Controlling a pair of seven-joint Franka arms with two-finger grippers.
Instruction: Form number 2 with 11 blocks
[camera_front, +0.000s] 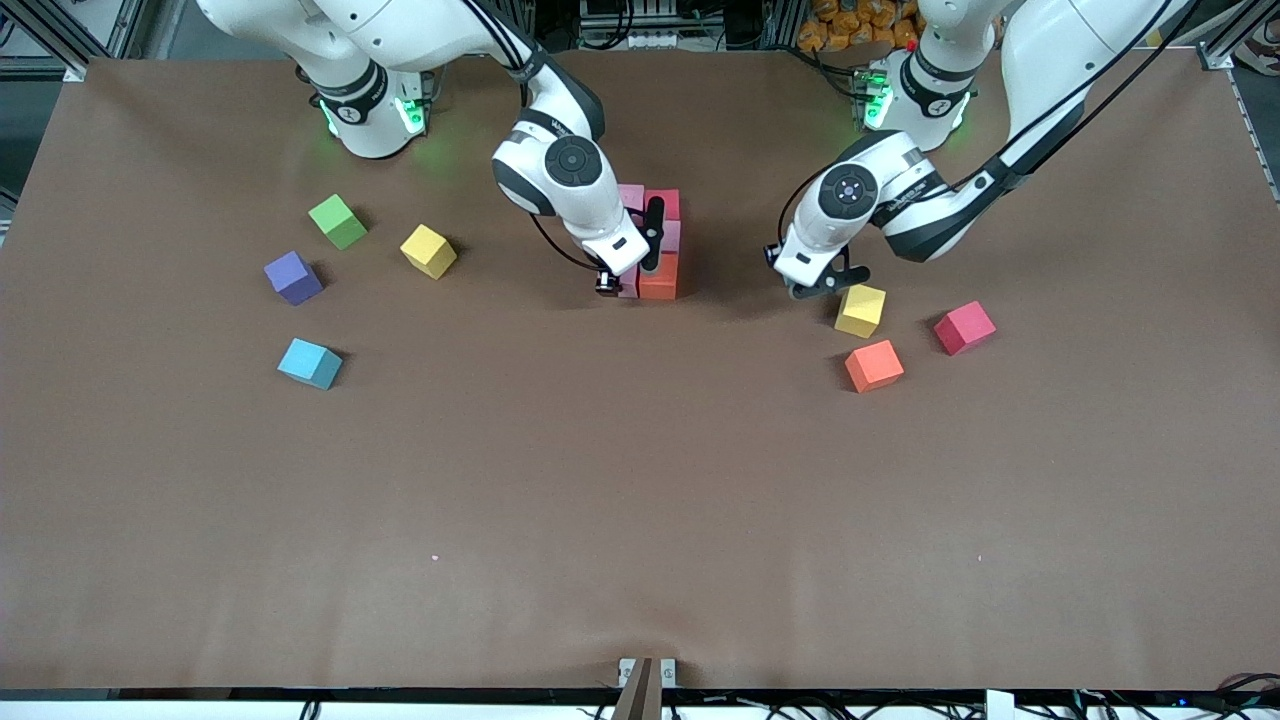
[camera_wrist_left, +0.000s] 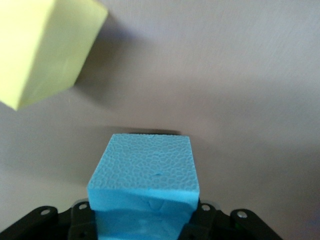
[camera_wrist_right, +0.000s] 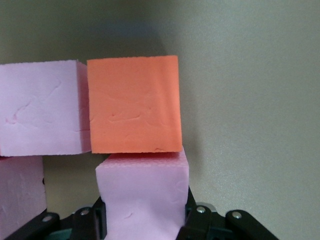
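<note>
1. Toward the right arm's end of the table lie four loose cubes, well apart from one another: a purple cube (camera_front: 293, 277), a loose blue cube (camera_front: 310, 363), a green cube (camera_front: 338, 221) and a yellow cube (camera_front: 428, 250). The purple and blue ones belong to the figure and are not yet fetched.
2. At mid-table stands the started figure (camera_front: 662, 240), a tight cluster of pink, red and orange cubes. The right gripper (camera_front: 638, 255) is down at its edge, clamped on a pink cube (camera_wrist_right: 142, 190). In the right wrist view this cube touches the cluster's orange cube (camera_wrist_right: 134, 110), with more pink cubes just beside.
3. The step in hand looks like a placement: the pink cube seems seated against its neighbours. Next the right gripper would need to let go and lift straight up, without dragging the cluster askew.
4. The left gripper (camera_front: 822, 285) is low over the table, its fingers closed against a second blue cube (camera_wrist_left: 145, 170), which appears to rest on the table.
5. Just beside it lies another yellow block (camera_front: 860, 310), then a loose orange cube (camera_front: 874, 365) and a red cube (camera_front: 964, 327), both awaiting pickup.
6. The left arm's next move calls for a clean lift clear of the yellow block, then carrying the blue cube to the figure once the right gripper has left.
</note>
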